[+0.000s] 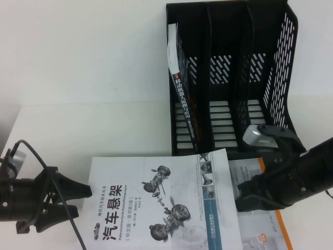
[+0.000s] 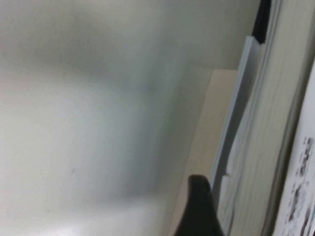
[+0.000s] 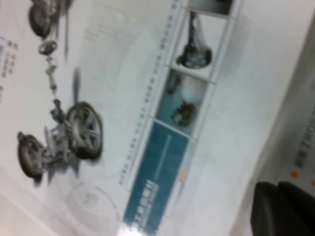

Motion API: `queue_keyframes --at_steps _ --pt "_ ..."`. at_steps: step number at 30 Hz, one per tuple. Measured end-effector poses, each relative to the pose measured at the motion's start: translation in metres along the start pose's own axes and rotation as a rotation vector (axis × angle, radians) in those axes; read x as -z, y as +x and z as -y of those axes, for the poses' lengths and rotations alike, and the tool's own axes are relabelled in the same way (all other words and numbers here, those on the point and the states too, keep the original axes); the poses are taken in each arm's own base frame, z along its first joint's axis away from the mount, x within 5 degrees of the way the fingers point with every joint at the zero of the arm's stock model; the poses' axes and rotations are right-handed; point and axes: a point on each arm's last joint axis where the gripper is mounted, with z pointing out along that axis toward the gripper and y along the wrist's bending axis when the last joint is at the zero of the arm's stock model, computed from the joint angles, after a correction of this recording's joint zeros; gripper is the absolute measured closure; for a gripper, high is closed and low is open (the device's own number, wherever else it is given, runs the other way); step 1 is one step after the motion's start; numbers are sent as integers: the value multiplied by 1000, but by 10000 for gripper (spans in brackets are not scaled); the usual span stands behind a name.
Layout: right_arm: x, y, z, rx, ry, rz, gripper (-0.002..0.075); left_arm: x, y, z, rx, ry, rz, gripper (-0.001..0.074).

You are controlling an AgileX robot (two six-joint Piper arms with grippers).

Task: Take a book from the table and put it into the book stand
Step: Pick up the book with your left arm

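The book (image 1: 161, 205), white-grey with a car suspension drawing and a black title, lies flat on the table (image 1: 78, 135) near the front edge. My left gripper (image 1: 78, 200) is open just left of the book's left edge, its jaws pointing at it. In the left wrist view one dark finger (image 2: 199, 209) sits beside the book's page edge (image 2: 256, 147). My right gripper (image 1: 243, 195) is shut, low at the book's right edge; the right wrist view has its fingers (image 3: 285, 211) close together beside the cover (image 3: 162, 123). The black book stand (image 1: 229, 78) stands behind.
A dark-spined book (image 1: 182, 88) leans in the stand's left slot; the middle and right slots hold nothing. An orange-edged book (image 1: 265, 208) lies under the task book's right side and under my right gripper. A cable (image 1: 62, 198) loops over the left arm.
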Motion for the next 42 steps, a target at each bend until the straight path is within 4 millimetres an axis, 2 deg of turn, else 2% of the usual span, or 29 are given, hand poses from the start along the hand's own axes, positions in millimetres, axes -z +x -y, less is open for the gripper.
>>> queue_keyframes --at_steps 10,16,22,27,32,39,42 --pt "-12 -2 -1 -12 -84 -4 726 -1 -1 1 1 18 0 267" --pt "-13 -3 -3 -11 -112 8 726 -11 -6 -10 32 30 -33 267" --pt "-13 -3 -3 -3 -112 8 726 -24 -14 -16 39 151 -125 267" --pt "-14 -3 -3 5 -113 8 726 -31 -19 -23 50 173 -131 267" --pt "-18 -3 -3 2 -126 3 726 -32 -19 -24 53 180 -130 267" --pt "-28 -10 -14 24 -152 -10 726 -32 -19 -25 50 168 -134 267" --pt "-30 -13 -16 36 -156 -13 726 -31 -19 -27 44 160 -138 288"
